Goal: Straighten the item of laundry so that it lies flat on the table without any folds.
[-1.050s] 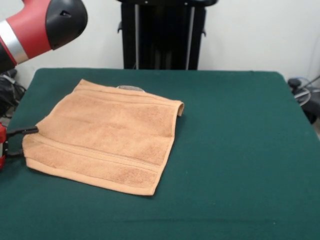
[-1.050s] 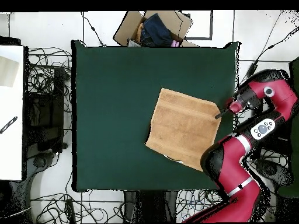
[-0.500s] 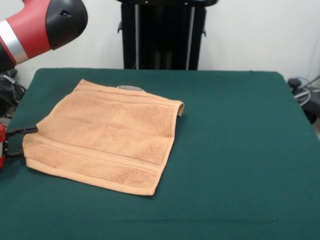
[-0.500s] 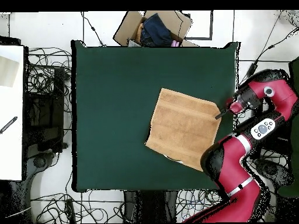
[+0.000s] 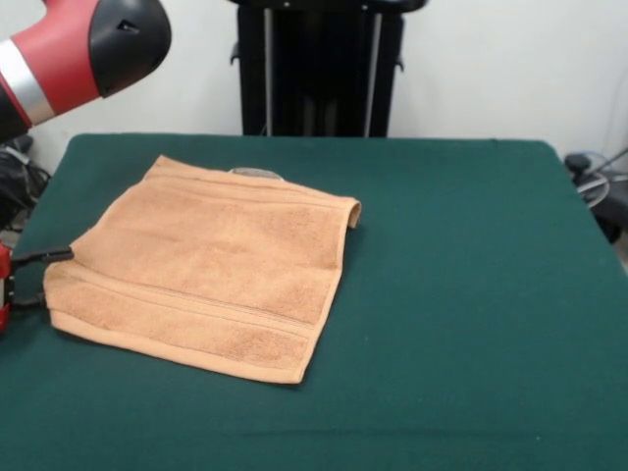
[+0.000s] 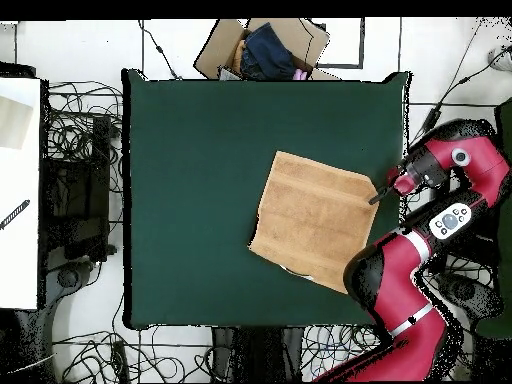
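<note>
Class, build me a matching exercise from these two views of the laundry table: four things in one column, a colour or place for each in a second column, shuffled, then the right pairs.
Things:
1. towel
2. table
3. gripper
4. cardboard box

Descriptions:
A. dark green top
B. beside the towel's edge, at the left of the front view
C. orange-tan, spread out with one corner curled up
D. off the table, beyond its top edge in the overhead view

Pairs: 1-C, 2-A, 3-B, 4-D
</note>
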Controlling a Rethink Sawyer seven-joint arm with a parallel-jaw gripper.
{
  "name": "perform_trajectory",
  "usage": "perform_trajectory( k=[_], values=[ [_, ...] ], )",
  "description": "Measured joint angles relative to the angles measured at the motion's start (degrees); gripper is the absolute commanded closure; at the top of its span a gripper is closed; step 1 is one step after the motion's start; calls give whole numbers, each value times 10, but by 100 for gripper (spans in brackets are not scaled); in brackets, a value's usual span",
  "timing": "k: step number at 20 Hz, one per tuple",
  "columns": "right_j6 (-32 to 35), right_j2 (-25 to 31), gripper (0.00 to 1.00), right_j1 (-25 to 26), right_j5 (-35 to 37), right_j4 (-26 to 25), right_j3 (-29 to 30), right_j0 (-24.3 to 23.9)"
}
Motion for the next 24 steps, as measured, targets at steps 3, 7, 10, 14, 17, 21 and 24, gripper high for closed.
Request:
perform_trajectory(
  k=[3,7,10,14,17,21,24],
  values=[
    [0,0,0,0,0,0,0,0],
    [0,0,0,-1,0,-2,0,1],
    [0,0,0,-1,0,-2,0,1],
    [0,-2,0,-2,0,-3,0,2],
    [0,-3,0,-5,-1,-10,0,6],
    [0,-8,0,-11,-3,-20,0,12],
    [0,-11,0,-15,-5,-28,0,17]
  ],
)
